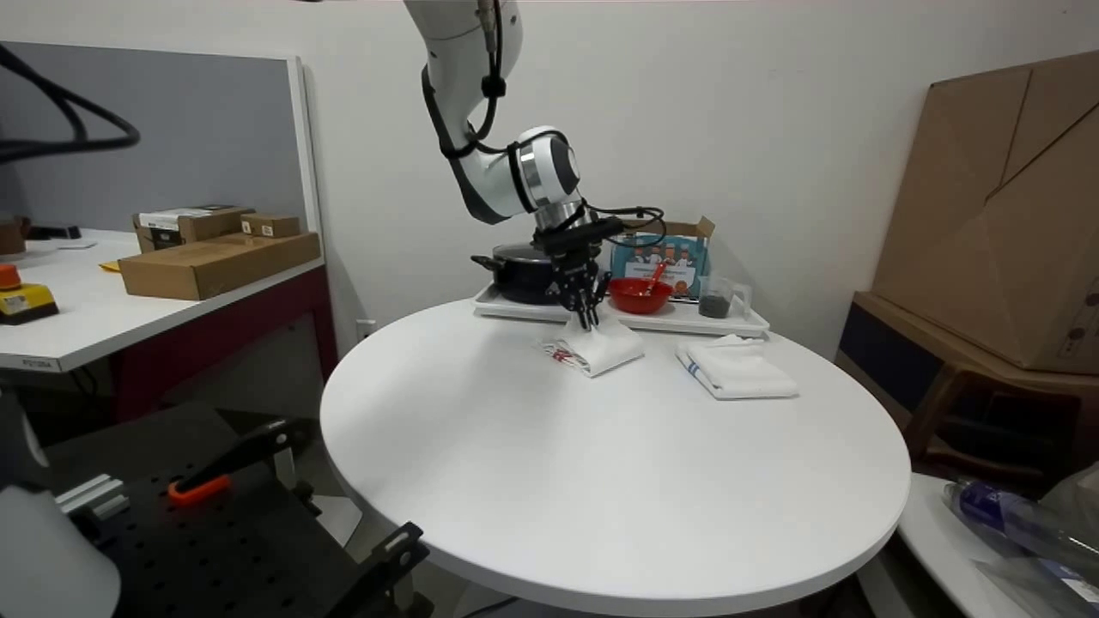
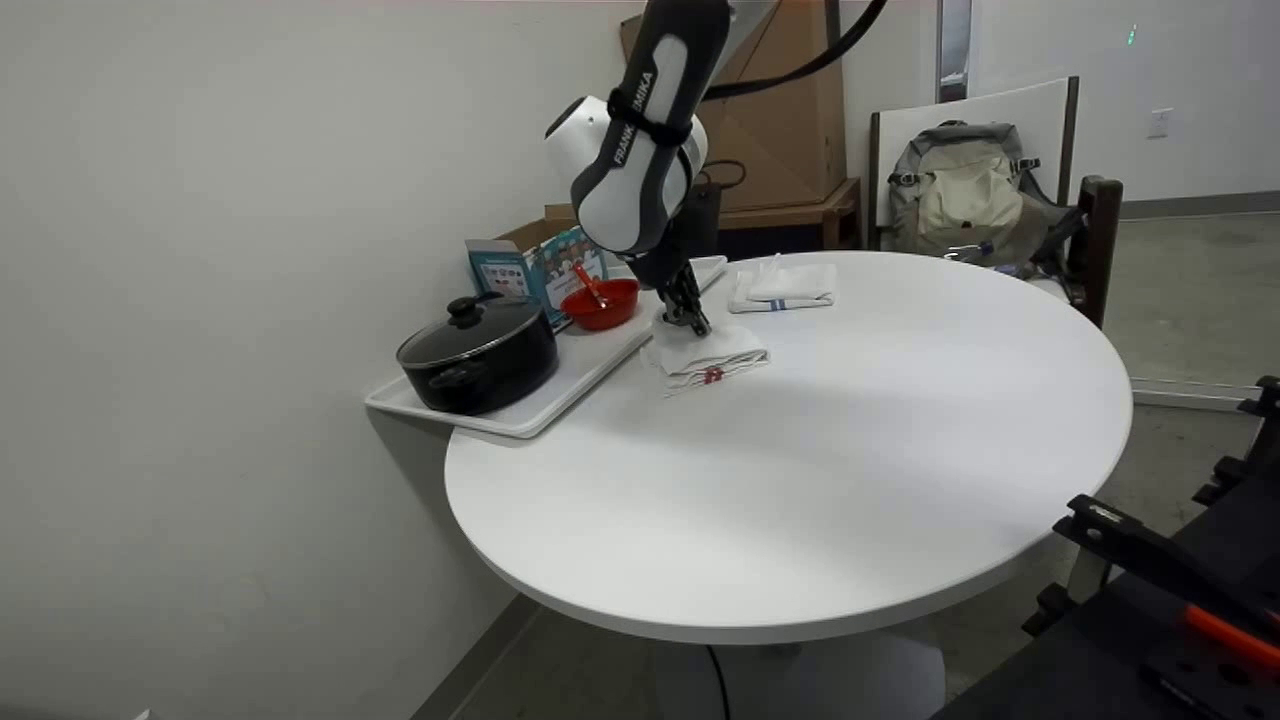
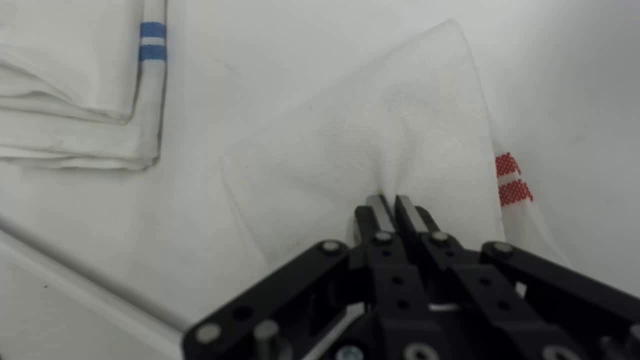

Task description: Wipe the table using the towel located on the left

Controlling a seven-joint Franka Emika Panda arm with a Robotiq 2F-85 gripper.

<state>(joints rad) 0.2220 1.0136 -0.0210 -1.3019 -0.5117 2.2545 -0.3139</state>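
Note:
The round white table (image 1: 601,481) fills the middle of both exterior views (image 2: 800,490). The towel (image 1: 614,350) is a white folded cloth with red stripes at one edge. It lies on the table just in front of the tray, also seen in an exterior view (image 2: 725,350) and the wrist view (image 3: 310,175). My gripper (image 1: 590,323) points down onto the towel; it also shows in an exterior view (image 2: 698,328). In the wrist view my fingertips (image 3: 390,200) are nearly together, with a raised fold of the towel pinched between them.
A folded white cloth with blue stripes (image 1: 743,373) lies beside the towel. A white tray (image 2: 590,385) at the wall side holds a black pot (image 2: 485,360), a red bowl (image 1: 640,296), a box (image 1: 657,257) and a clear cup (image 1: 714,298).

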